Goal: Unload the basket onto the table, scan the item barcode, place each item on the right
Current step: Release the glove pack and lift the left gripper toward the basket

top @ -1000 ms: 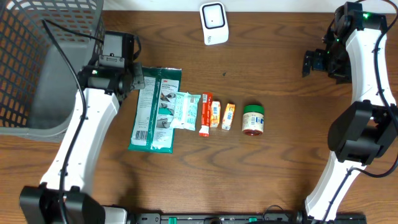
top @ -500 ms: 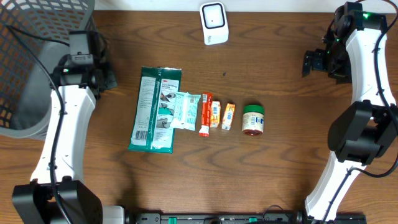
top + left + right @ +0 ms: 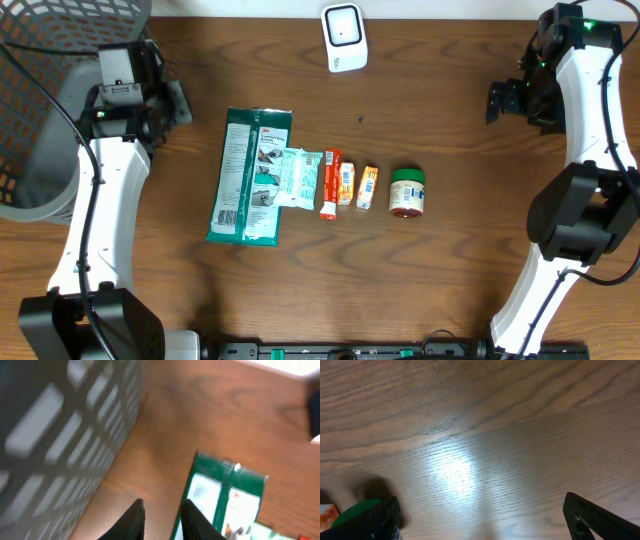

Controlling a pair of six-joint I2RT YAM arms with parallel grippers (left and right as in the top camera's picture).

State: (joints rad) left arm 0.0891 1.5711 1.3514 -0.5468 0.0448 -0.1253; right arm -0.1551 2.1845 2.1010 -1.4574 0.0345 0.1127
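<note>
Lying in a row across the middle of the table [image 3: 460, 280]: green packet [image 3: 235, 190], pale pouch [image 3: 296, 178], three small orange packs [image 3: 346, 185], green-lidded jar [image 3: 407, 192], print too small to read. The left gripper [image 3: 162, 506], narrowly parted and empty, hangs by the far-left basket [image 3: 30, 60]; the right gripper [image 3: 481, 497] gapes wide, empty, near the right edge. White scanner [image 3: 343, 37] sits at the far edge.

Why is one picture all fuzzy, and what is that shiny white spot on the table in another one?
Left wrist view: everything is soft and smeared, the grey basket and the green packet alike, which looks like motion blur. Right wrist view: the white spot is light glaring off the wooden table, and the wood grain around it is sharp. Overhead view: clear and evenly lit, with only soft shadows.
</note>
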